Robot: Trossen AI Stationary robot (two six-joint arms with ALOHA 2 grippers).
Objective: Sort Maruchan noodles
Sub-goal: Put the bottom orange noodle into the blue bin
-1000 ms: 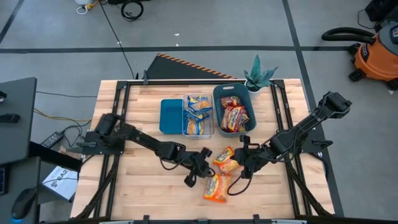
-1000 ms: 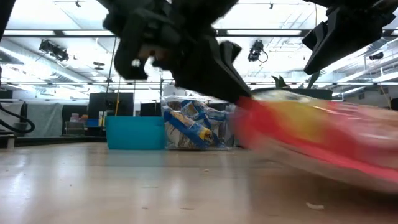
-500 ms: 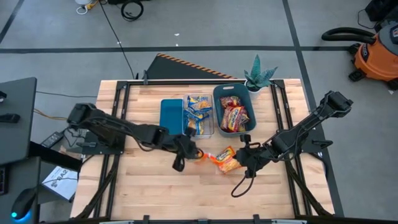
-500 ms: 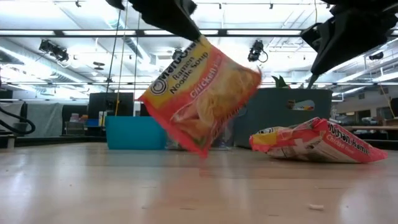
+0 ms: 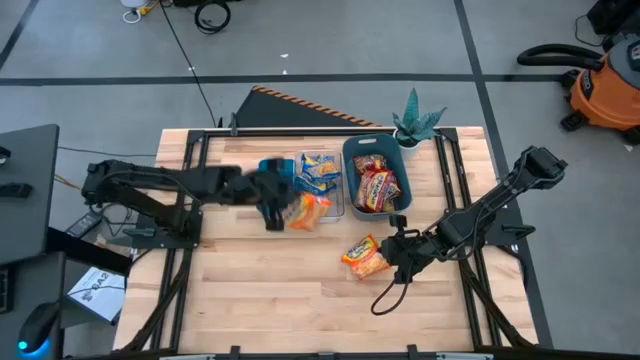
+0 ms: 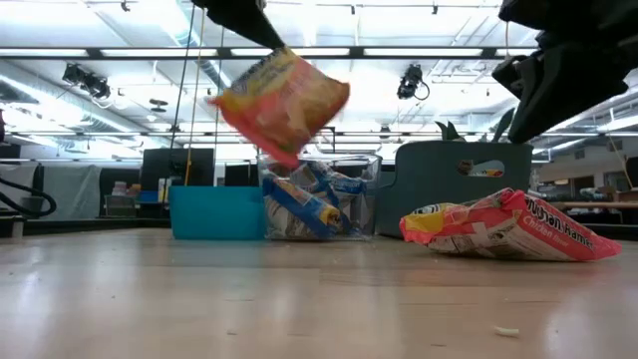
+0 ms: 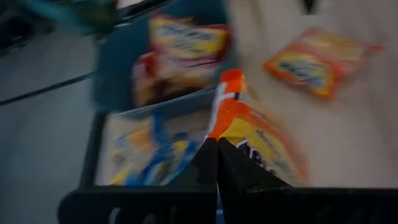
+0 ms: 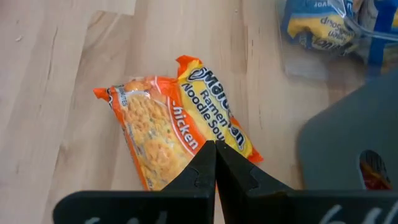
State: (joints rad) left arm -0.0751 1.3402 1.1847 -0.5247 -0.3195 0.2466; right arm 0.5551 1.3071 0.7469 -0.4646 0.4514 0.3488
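Note:
My left gripper (image 5: 287,210) is shut on an orange Maruchan packet (image 5: 308,212) and carries it in the air at the near rim of the clear bin (image 5: 318,186). That bin holds blue-and-yellow packets (image 6: 304,204). In the low view the carried packet (image 6: 279,105) hangs high above the table. One more orange packet lies on the table. My right gripper (image 5: 398,250) is shut and hovers just right of it; in its wrist view the fingertips (image 8: 215,149) point at it. Red packets (image 5: 377,185) fill the grey-blue bin (image 5: 352,150). My left gripper pinches the orange packet by one edge (image 7: 219,134) between its two fingers. The packet (image 6: 289,110) is lifted clear, hanging tilted below and ahead of the fingers, over the near rim of the clear bin.
A teal bin (image 5: 275,185) stands left of the clear bin. A potted plant (image 5: 415,122) sits at the far right corner of the table. Bare wood lies along the near half of the table (image 5: 260,300).
My left gripper has picked one orange packet off the table near another, lifted it clear and carried it toward the far edge and left, up to the clear bin. The packet has swung and tilted under the fingers. One orange packet has stayed on the table.

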